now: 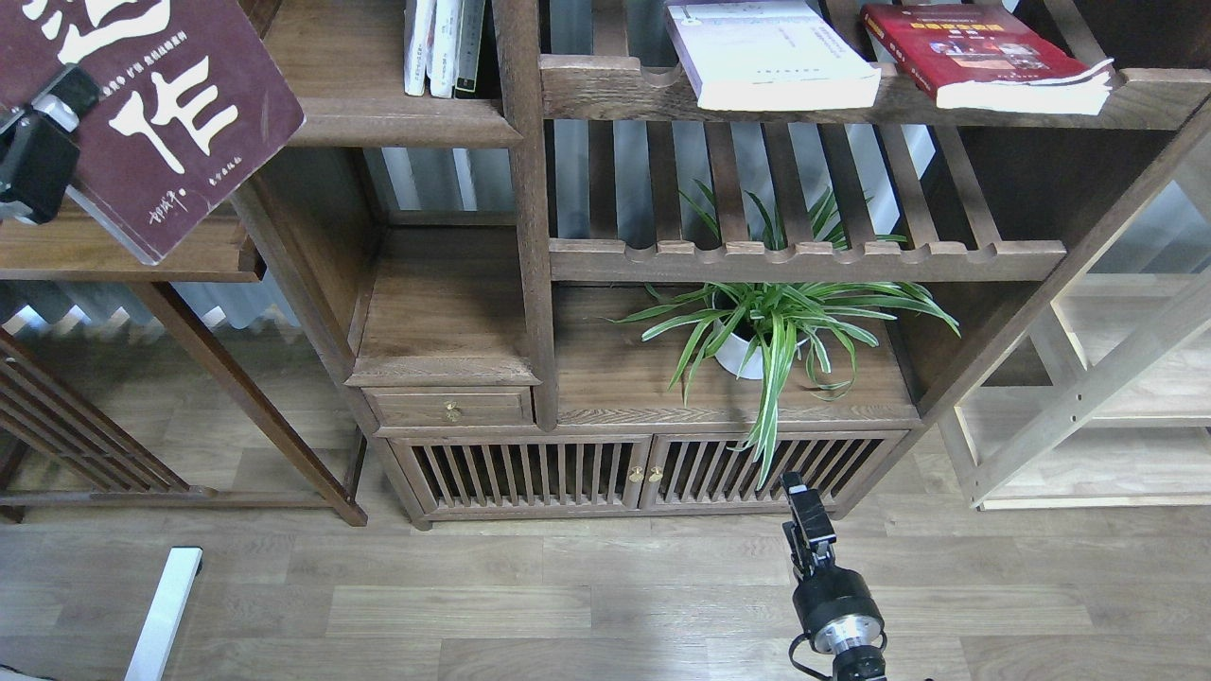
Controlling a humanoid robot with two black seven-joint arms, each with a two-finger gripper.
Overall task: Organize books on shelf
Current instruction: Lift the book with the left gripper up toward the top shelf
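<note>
My left gripper (59, 106) at the top left is shut on the lower left edge of the maroon book (180, 104) with big white Chinese characters. It holds the book tilted in the air, and the book's right corner overlaps the left end of the solid moulded shelf (397, 121). The thick white-lilac book (776, 57) and the red photo-cover book (984, 52) lie flat on the upper slatted rack to the right. My right gripper (804, 511) hangs low in front of the cabinet doors, small and dark, and its fingers cannot be told apart.
Three thin books (445, 47) stand upright at the shelf's right end against the post. A potted spider plant (766, 331) sits under the lower slatted rack. A side table top (114, 255) lies under the held book. A light wooden frame (1088, 378) stands at right.
</note>
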